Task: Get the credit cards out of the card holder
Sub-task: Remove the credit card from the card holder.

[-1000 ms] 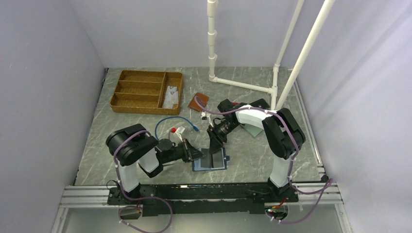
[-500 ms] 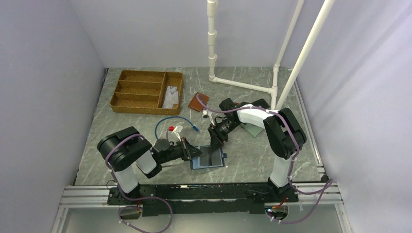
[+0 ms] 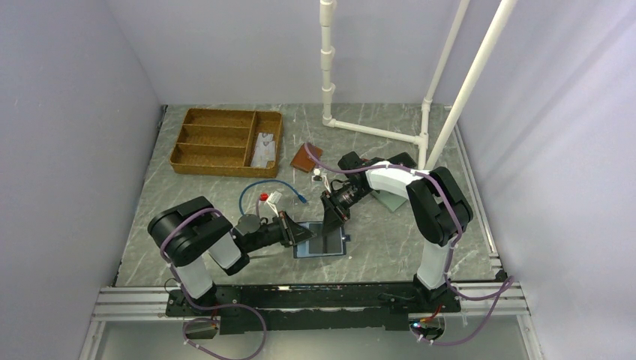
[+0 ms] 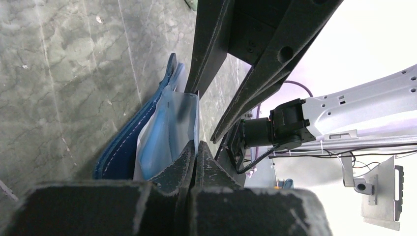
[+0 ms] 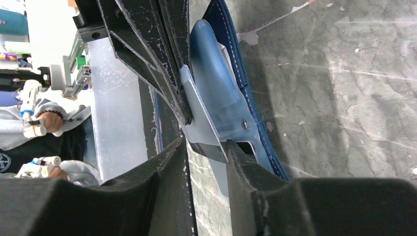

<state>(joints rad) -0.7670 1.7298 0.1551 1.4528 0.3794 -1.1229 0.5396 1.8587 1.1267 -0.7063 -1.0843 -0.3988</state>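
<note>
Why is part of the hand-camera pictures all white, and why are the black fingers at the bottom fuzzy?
Left wrist view: glare whitens the upper right; the end effector's own fingers are too near to be sharp, though the card holder is clear. Right wrist view: glare at the left, fingers fuzzy too. Top view: even light, soft shadows, nothing blurred.

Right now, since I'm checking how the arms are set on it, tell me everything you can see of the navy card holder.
The card holder is a small navy leather-looking bifold with pale stitching. It lies open on the table, its glossy lighter blue inside up and a snap stud showing. The shut left gripper touches its inside. The right gripper straddles a pale card sticking out of it.
</note>
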